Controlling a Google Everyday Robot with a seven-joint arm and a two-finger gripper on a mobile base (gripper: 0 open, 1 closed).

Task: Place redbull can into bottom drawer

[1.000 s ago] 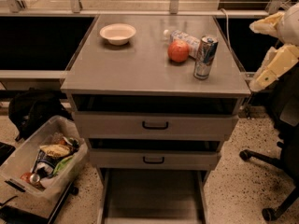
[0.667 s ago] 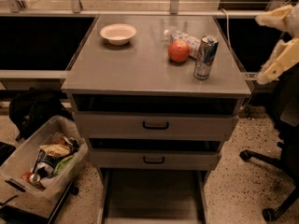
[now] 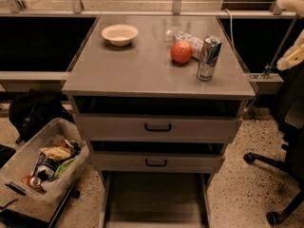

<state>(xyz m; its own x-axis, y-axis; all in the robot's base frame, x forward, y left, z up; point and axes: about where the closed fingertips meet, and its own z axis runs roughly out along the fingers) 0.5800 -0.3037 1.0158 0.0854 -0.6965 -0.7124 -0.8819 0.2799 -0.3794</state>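
Observation:
The redbull can (image 3: 209,58) stands upright on the right side of the grey cabinet top (image 3: 137,70), just right of an orange round fruit (image 3: 182,52). The bottom drawer (image 3: 154,198) is pulled out at floor level, and its flat grey floor is bare. My gripper (image 3: 290,32) is at the far right edge of the view, well above the height of the cabinet top. It is well to the right of the can, does not touch it, and is partly cut off by the frame.
A white bowl (image 3: 119,33) sits at the back left of the top. A clear plastic bottle (image 3: 187,38) lies behind the fruit. The two upper drawers (image 3: 156,127) with black handles are nearly closed. A bin of packages (image 3: 42,165) stands left and an office chair base (image 3: 280,165) right.
My gripper has drifted to the right, further towards the frame's edge. The can, fruit, bowl and drawers have not moved.

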